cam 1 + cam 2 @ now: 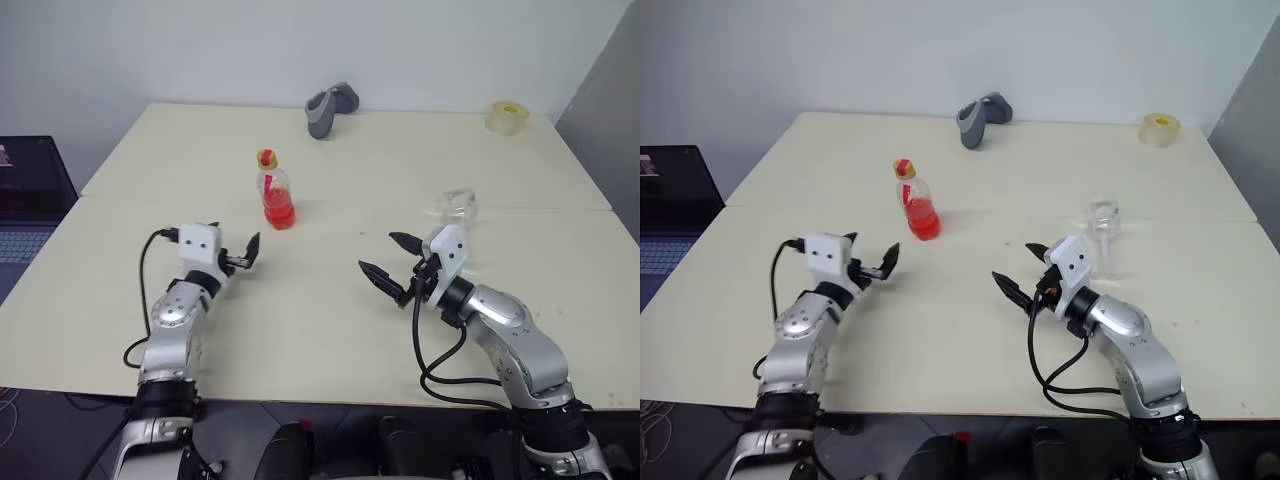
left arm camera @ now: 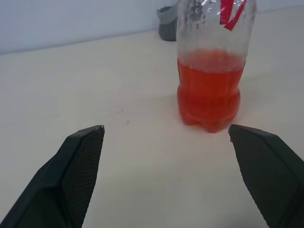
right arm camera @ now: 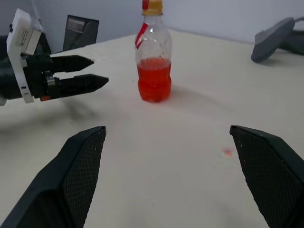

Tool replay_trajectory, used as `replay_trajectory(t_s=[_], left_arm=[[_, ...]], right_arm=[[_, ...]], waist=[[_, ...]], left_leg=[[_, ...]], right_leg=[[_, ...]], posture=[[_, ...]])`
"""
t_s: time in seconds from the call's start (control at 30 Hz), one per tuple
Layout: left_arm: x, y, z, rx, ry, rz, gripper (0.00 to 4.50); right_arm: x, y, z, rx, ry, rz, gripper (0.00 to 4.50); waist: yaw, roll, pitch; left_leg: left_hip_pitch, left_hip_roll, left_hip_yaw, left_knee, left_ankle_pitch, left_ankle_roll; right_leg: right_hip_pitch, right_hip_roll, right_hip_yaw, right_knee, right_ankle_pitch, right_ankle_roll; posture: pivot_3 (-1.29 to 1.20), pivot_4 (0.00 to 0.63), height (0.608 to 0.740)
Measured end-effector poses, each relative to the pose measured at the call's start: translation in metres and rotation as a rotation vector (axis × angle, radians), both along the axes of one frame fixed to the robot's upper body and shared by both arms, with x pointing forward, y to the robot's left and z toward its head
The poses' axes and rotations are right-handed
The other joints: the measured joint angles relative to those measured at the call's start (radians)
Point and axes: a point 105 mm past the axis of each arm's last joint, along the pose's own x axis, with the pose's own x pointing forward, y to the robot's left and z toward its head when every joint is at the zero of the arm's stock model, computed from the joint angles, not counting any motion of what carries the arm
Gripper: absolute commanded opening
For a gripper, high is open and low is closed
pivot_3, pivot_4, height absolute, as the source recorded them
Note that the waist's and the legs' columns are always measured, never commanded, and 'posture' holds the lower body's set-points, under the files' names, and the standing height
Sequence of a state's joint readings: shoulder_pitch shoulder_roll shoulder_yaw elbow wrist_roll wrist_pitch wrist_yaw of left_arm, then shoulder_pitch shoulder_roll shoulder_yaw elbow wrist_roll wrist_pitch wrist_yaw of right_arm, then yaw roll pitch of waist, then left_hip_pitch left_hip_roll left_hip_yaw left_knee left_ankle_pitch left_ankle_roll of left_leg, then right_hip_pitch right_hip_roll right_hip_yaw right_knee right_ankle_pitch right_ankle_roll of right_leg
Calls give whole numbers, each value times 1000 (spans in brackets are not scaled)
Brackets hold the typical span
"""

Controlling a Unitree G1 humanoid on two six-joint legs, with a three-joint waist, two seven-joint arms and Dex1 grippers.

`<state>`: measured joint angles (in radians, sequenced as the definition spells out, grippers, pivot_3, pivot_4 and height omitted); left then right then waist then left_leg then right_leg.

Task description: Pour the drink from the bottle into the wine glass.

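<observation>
Nearest the robot, the left hand (image 1: 243, 258) and right hand (image 1: 390, 262) hover over the counter (image 1: 320, 320), both spread wide and empty. Reaching seems underway; next, the left must close around the bottle (image 1: 275, 190) just beyond it, capped, drink (image 1: 279, 212) filling its base. Farther right, the wine glass (image 1: 1103, 222) stands empty.

Capped bottle (image 1: 276, 190) upright, drink (image 1: 279, 212) low; wine glass (image 1: 1102, 222) well apart.

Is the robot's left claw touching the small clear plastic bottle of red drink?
Apart. In the right wrist view, bare table separates the left gripper from the bottle.
</observation>
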<state>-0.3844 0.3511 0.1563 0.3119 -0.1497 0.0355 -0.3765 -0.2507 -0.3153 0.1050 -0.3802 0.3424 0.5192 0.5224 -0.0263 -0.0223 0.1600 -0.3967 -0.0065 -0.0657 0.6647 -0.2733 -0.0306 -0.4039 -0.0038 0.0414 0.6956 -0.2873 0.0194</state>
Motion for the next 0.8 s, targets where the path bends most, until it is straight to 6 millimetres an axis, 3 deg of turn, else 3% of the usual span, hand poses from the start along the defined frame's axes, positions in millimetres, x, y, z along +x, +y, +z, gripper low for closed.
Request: replay_trajectory(t_s=[0.17,0.3,0.47,0.63,0.8], left_arm=[[23,-20,-3,29,47,-97,4500],[39,-23,3,27,53,-99,4500],[50,-27,10,8,36,-80,4500],[61,-44,12,-4,43,-104,4500],[70,-44,16,-7,47,-80,4500]], right_arm=[[-5,9,12,19,3,32,4452],[-5,9,11,18,16,17,4452],[-6,10,14,33,12,1,4452],[-6,11,14,50,19,-13,4452],[-6,10,15,51,16,-23,4452]], waist=[[-1,0,0],[-1,0,0],[-2,0,0],[-2,0,0],[-2,0,0]], left_leg=[[-1,0,-1,0,0,0],[-1,0,-1,0,0,0],[-1,0,-2,0,0,0],[-2,-1,-2,1,0,0],[-2,-1,-2,1,0,0]], right_leg=[[0,0,-1,0,0,0],[-1,0,-1,0,0,0],[-1,0,-1,0,0,0],[-1,0,-2,0,0,0],[-1,0,-2,0,0,0]], posture=[[0,150,740],[0,150,740],[0,150,740],[0,150,740],[0,150,740]])
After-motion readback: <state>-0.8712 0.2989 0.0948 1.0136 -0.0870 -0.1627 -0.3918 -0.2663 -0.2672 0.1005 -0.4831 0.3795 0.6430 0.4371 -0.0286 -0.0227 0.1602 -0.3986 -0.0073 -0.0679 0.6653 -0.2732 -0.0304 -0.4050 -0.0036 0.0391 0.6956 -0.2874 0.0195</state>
